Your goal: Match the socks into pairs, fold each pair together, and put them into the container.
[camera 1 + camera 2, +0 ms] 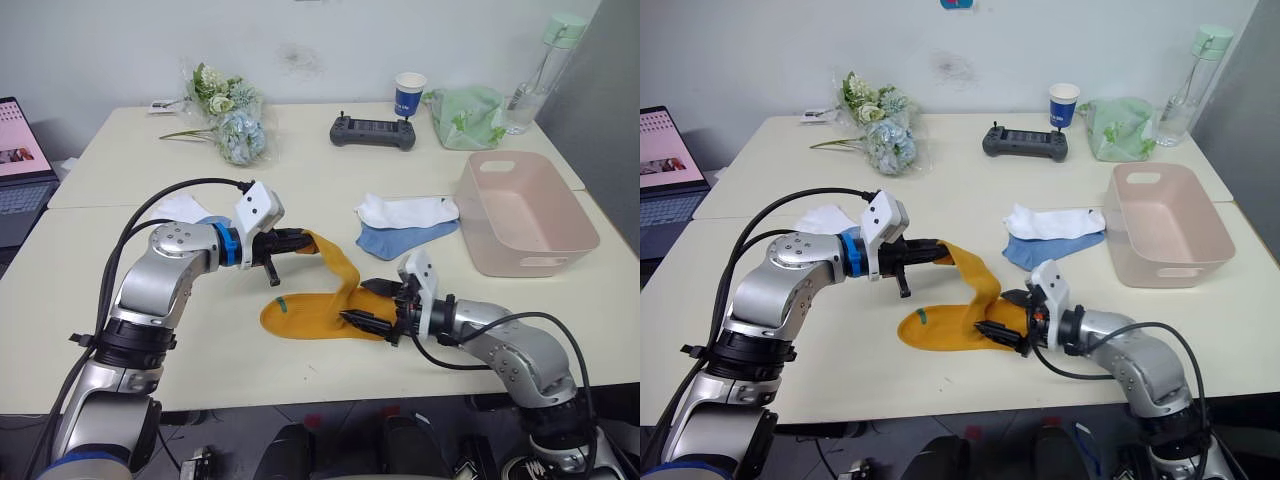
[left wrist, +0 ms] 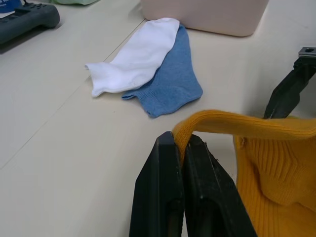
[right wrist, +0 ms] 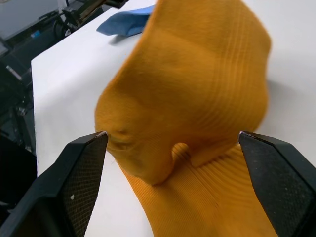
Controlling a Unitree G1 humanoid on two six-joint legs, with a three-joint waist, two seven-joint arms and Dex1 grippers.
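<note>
An orange sock hangs in a strip between the two tools, its far end pinched in the left tool, whose fingers are pressed together on the cuff. The strip runs down to a second orange sock lying flat on the counter near the front edge, a small green mark on it near its left end. The right tool sits at the right end of this flat sock, its fingers spread wide apart with the orange fabric between them; none of it is gripped.

Farther and to the right, a white sock lies partly over a blue sock, the pair just left of the pink basket, which stands at the counter's right side. Behind the left arm, another white sock and a bit of blue fabric show on the counter.

Along the far side sit a bunch of flowers, a black controller, a blue paper cup, a green bag and a clear bottle. A laptop stands at the far left.
</note>
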